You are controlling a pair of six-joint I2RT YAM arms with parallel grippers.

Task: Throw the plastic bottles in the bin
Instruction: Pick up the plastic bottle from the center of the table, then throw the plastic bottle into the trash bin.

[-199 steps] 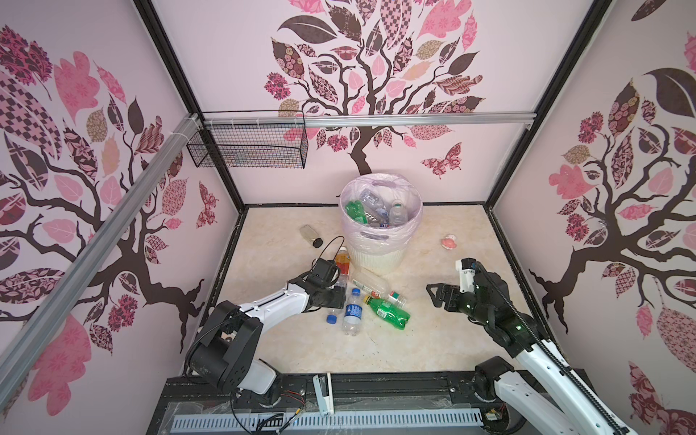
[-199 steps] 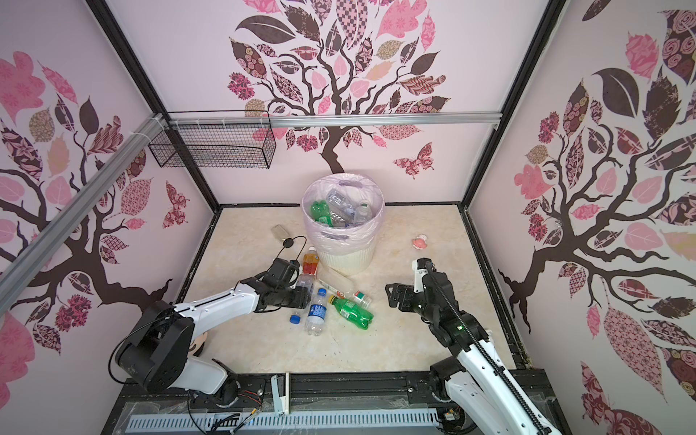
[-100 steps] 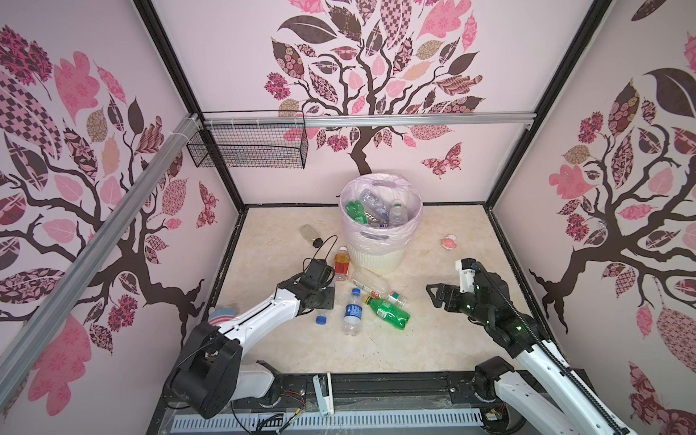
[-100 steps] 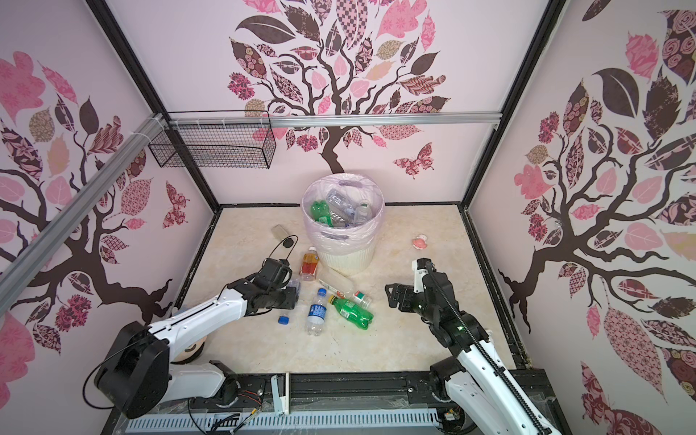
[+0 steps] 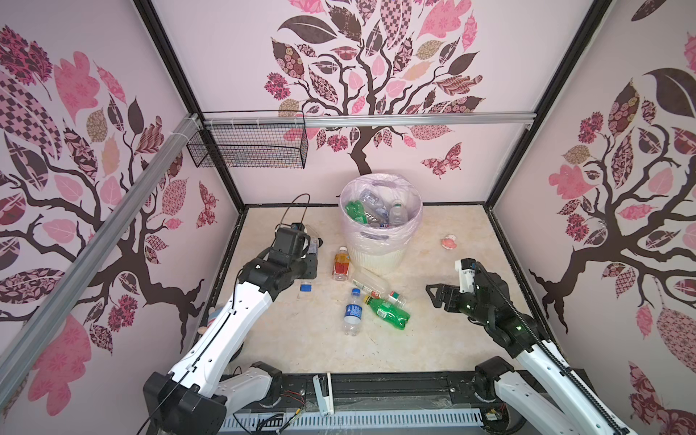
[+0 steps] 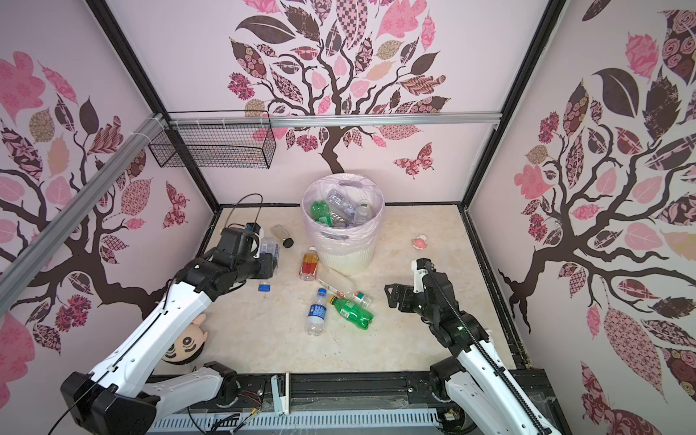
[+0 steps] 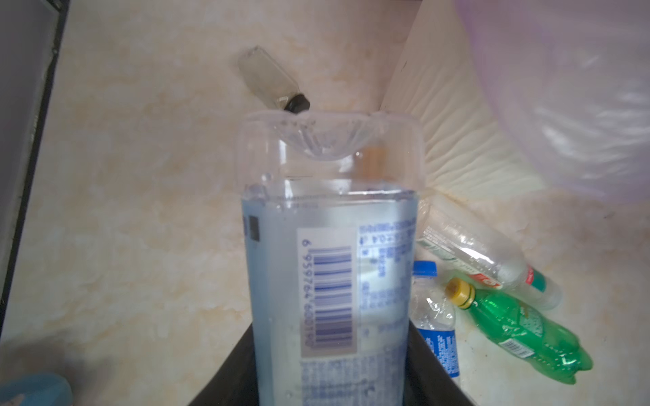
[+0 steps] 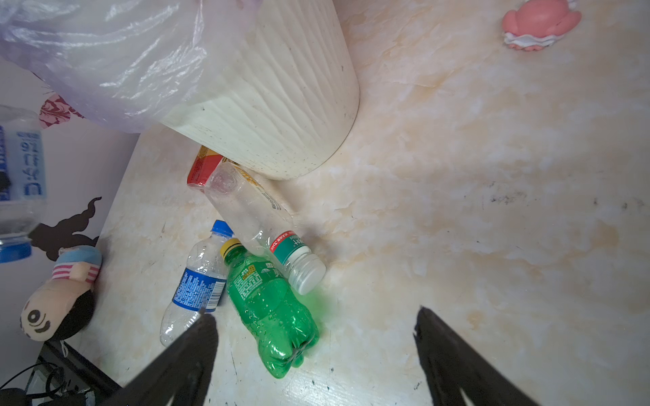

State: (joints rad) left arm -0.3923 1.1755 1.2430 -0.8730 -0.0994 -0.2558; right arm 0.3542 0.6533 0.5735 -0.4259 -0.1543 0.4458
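Left claw [image 7: 330, 365] clamps a clear bottle [image 7: 330, 274], pale blue barcode label, raised near the bin [image 5: 376, 260] — green and clear bottles [image 5: 354, 209] inside. Five more bottles [image 5: 388, 312] on the worktop [image 5: 301, 339]; right claw [image 8: 314, 314] gapes wide.

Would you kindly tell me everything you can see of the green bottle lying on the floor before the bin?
The green bottle is translucent green plastic with a yellow cap, a green printed label and a lobed base. It looks empty and undented, lying on its side on the marbled floor, cap end nearer the bin. Its neck end appears to rest against the blue-labelled bottle and the clear white-capped bottle. The open right tool hangs nearby, not touching it.
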